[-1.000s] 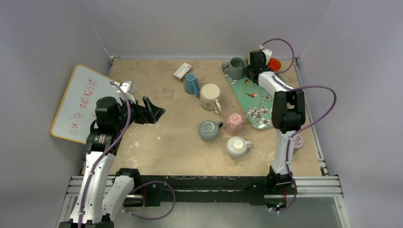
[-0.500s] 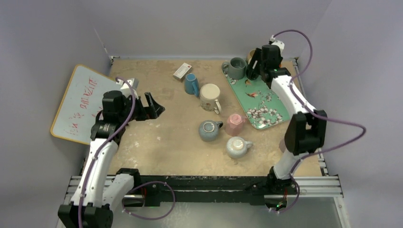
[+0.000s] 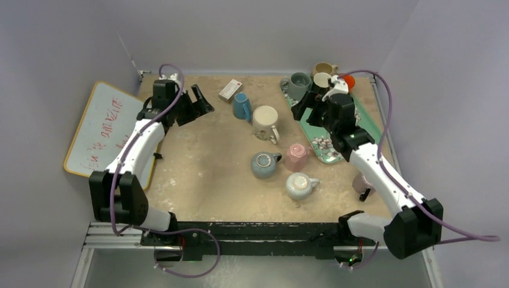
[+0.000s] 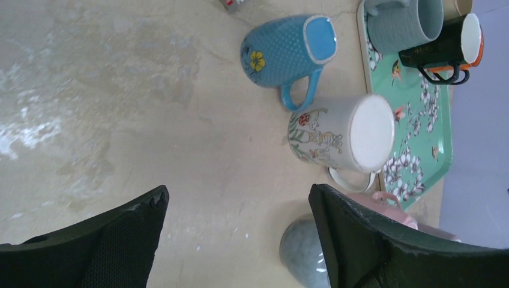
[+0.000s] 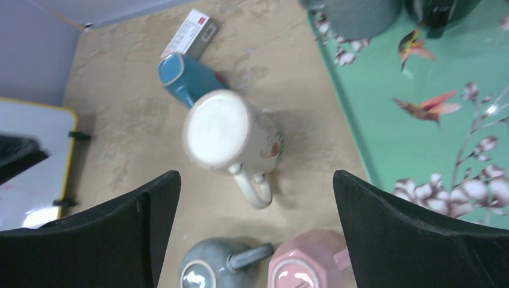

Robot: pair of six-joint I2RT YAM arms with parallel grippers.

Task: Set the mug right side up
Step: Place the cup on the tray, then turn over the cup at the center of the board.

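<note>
Though inked red, whiteboard (image 3: 96, 132) is unreadable.

Red handwriting on whiteboard (image 3: 102, 129), too small to read, print on small white box (image 3: 230, 89) and cream mug (image 4: 327, 135) illegible

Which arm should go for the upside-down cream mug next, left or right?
Probably right. The right tool, open, hangs just beside the cream mug, which sits framed between its fingers in the wrist view. The left tool, also open, is farther off, with the blue mug lying in between.
</note>
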